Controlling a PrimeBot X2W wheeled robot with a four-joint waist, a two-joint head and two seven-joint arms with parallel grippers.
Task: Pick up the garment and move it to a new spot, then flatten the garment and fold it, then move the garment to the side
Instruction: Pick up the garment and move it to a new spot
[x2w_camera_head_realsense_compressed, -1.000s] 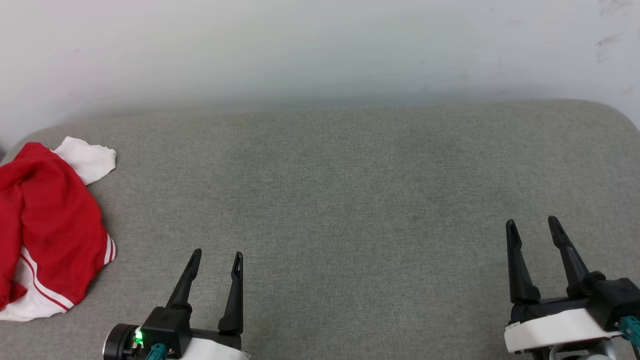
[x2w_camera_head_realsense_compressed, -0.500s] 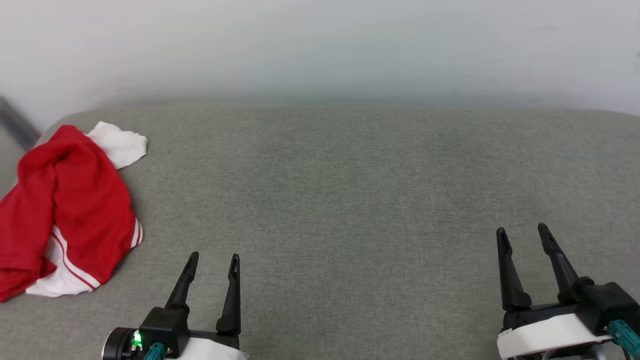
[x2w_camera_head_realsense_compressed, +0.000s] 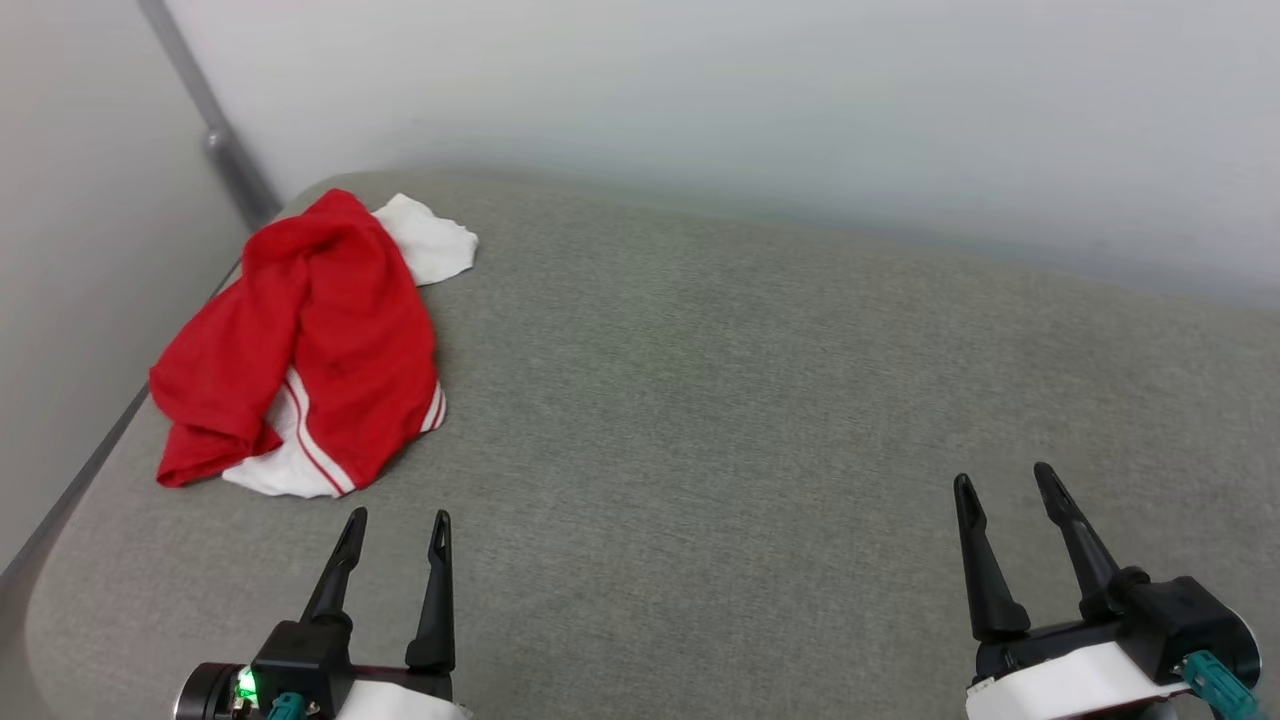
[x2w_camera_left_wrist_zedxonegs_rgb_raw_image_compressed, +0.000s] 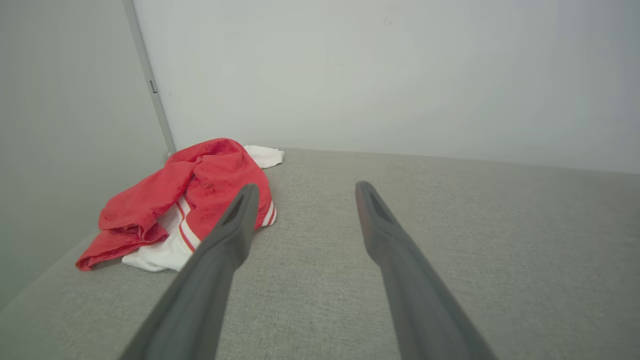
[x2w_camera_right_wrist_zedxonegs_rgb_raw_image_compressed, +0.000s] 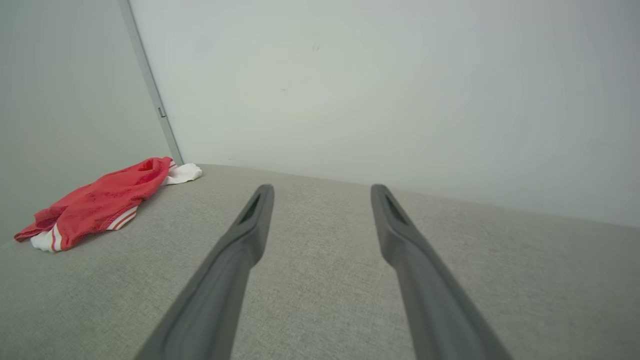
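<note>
The garment (x2w_camera_head_realsense_compressed: 320, 330) is a red jersey with white sleeves and striped trim, crumpled in a heap at the far left corner of the grey cushioned surface (x2w_camera_head_realsense_compressed: 750, 400). It also lies ahead and left in the left wrist view (x2w_camera_left_wrist_zedxonegs_rgb_raw_image_compressed: 185, 200) and far left in the right wrist view (x2w_camera_right_wrist_zedxonegs_rgb_raw_image_compressed: 100, 200). Its print is hidden in the folds. My left gripper (x2w_camera_head_realsense_compressed: 397, 520) stands open just short of the heap, nothing between its fingers. My right gripper (x2w_camera_head_realsense_compressed: 1003, 478) is open at the lower right, far from the garment.
Pale walls meet in a corner behind the garment, with a grey vertical strip (x2w_camera_head_realsense_compressed: 215, 140) running along it. The surface's left edge (x2w_camera_head_realsense_compressed: 80, 470) runs close beside the heap. Bare grey fabric stretches between and beyond the grippers.
The whole head view has swung left, so the camera turned; the garment now sits further into the picture with the wall corner showing. Both grippers stay open.
</note>
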